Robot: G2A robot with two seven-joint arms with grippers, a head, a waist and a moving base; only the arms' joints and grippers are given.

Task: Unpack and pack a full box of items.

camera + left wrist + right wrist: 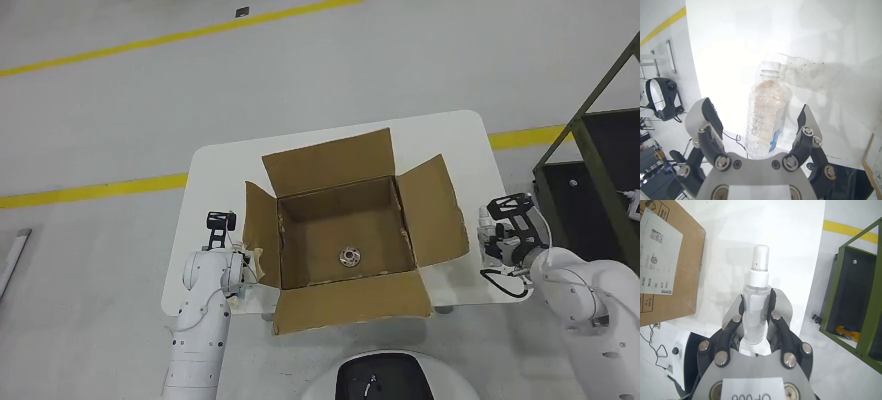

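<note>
The box (325,160) is seen opened and nearly emptied on the table (430,140). The water bottle (766,113) is flanked, untouched, by the spread left gripper (756,108). The spray bottle (759,275) is clamped by the right gripper (757,299) beside the box. One small round item (347,257) is left inside.

i see a white rounded surface (440,140) on a grey floor (100,90) crossed by yellow painted lines (90,190). off its right side stands an olive-green metal frame rack (832,291) with dark panels, and a yellow object (847,332) lies at its bottom.
</note>
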